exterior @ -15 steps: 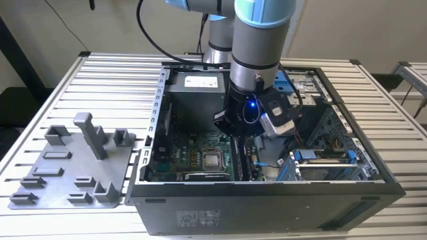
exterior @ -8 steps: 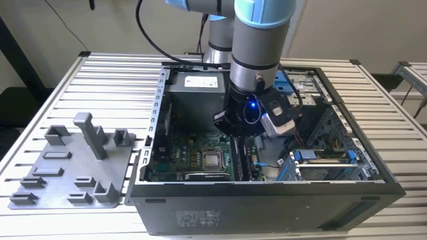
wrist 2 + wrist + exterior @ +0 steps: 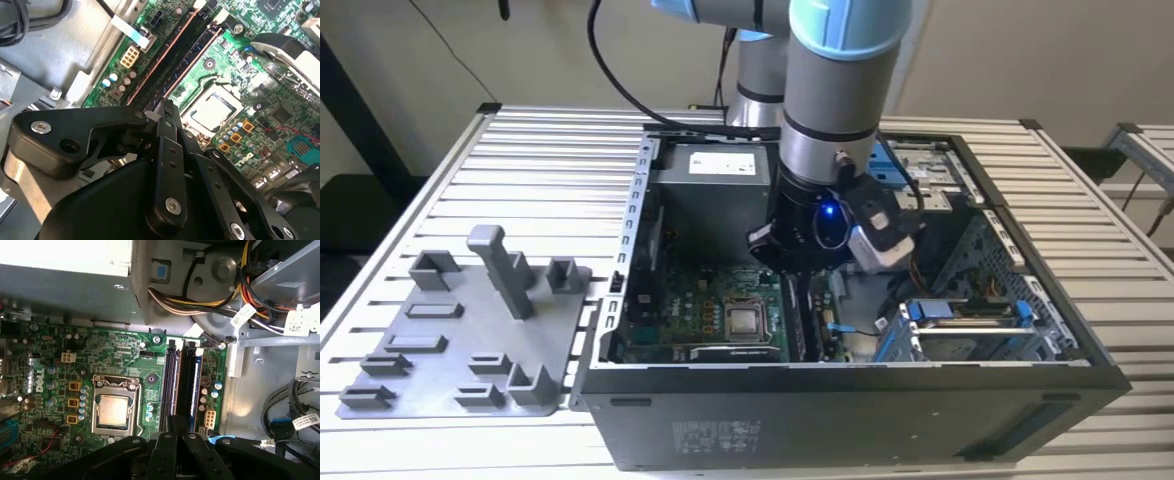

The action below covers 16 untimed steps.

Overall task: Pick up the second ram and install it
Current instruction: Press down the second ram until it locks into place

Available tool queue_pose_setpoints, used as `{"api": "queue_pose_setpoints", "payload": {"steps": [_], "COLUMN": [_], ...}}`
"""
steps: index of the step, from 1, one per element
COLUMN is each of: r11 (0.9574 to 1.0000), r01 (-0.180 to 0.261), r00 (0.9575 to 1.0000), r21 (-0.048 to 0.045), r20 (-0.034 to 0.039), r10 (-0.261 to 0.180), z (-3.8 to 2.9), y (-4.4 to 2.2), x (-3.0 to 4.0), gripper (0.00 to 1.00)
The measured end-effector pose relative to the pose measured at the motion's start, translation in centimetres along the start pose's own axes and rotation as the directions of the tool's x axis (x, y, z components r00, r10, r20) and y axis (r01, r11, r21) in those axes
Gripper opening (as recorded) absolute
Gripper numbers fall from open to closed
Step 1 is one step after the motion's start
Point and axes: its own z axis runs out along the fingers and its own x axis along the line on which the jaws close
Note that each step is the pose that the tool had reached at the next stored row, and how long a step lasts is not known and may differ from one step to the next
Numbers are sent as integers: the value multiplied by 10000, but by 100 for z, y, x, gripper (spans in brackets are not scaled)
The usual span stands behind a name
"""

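My gripper point(image 3: 803, 268) is down inside the open computer case point(image 3: 854, 375), just above the motherboard point(image 3: 125, 350). In both wrist views its black fingers are shut together into a narrow tip point(image 3: 172, 422) point(image 3: 167, 106), and I see nothing between them. The tip hovers over the two long memory slots point(image 3: 171, 385) beside the processor socket point(image 3: 113, 409). A long dark strip, apparently the second ram point(image 3: 189, 385), lies along the blue-edged slot. Whether it is fully seated I cannot tell.
A grey fixture plate point(image 3: 467, 330) with several holder blocks lies on the slatted table point(image 3: 534, 160), at the exterior view's left of the case. The power supply point(image 3: 720, 175), cable bundles point(image 3: 210, 300) and a drive cage point(image 3: 974, 320) crowd the space around the board.
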Motion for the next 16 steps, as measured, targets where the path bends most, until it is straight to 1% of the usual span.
{"api": "queue_pose_setpoints", "payload": {"steps": [5, 8, 12, 16], "r11": [9998, 9984, 9926, 9836], "r01": [212, 568, 1214, 1802], "r00": [9998, 9984, 9926, 9836], "r21": [-11, -28, -56, -83], "r20": [-19, -20, -19, -16], "r10": [-212, -568, -1214, -1803], "z": [2, 3, 2, 4], "y": [-5, -5, -5, -5], "x": [-53, -59, -60, -60], "gripper": [11, 11, 11, 11]}}
